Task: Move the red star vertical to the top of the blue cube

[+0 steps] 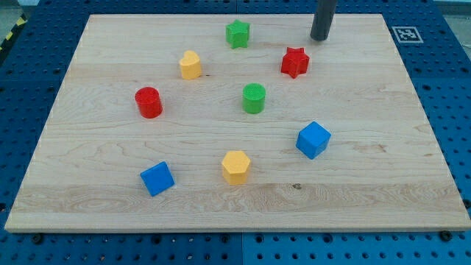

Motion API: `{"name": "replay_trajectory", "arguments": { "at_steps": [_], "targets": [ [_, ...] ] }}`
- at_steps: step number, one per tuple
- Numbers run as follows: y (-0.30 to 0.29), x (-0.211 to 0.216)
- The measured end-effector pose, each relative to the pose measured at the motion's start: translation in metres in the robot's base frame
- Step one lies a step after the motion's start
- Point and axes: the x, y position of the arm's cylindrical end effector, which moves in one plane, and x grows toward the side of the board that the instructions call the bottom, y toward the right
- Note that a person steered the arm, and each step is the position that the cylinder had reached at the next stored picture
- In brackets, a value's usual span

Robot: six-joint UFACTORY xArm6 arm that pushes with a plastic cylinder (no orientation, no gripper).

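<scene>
The red star point(294, 62) lies in the upper right part of the wooden board point(110, 199). My tip point(319, 37) stands just above and to the right of it, a short gap apart. A blue cube point(313, 140) sits below the star, toward the right. A second blue cube point(157, 179) sits at the lower left.
A green star point(237, 34) is at the top middle. A yellow heart-like block point(190, 65) is upper left. A red cylinder point(149, 102) is at the left. A green cylinder point(254, 98) is in the middle. A yellow hexagon point(235, 166) is at the bottom middle.
</scene>
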Motion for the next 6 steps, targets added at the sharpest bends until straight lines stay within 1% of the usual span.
{"name": "replay_trajectory", "arguments": {
  "at_steps": [1,3,4,5,6],
  "targets": [
    [-0.023,0.041],
    [-0.041,0.035],
    [-0.057,0.009],
    [-0.076,0.009],
    [-0.076,0.049]
  ]
}}
